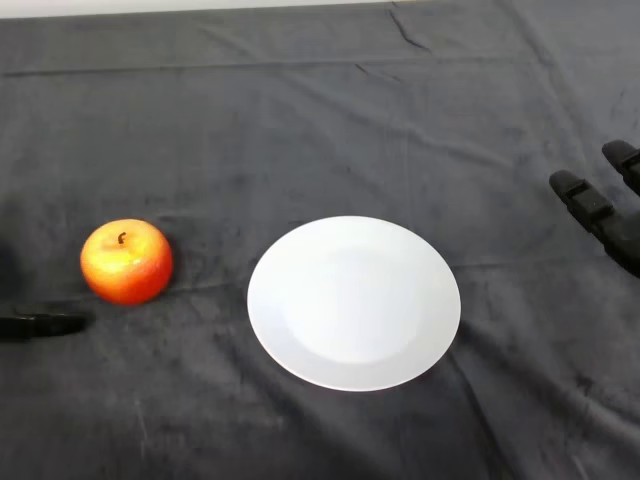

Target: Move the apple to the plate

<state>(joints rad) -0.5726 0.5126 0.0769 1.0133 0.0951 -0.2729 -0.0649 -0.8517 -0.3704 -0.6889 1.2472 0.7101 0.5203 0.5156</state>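
We find the apple (pixel 126 262) upright on the dark cloth (pixel 320 120), well left of the bare white plate (pixel 300 345). Of our left hand (pixel 40 324) only a black fingertip shows at the left edge, just below the apple; we cannot tell its state. A sideways nudge could roll the round fruit away. Nothing lies between apple and plate; black fingers (pixel 598 212) rest at the right edge.

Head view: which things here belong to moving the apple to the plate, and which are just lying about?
For the job: apple, white plate, left hand at the left edge.
Just there: dark cloth, black fingers at the right edge.
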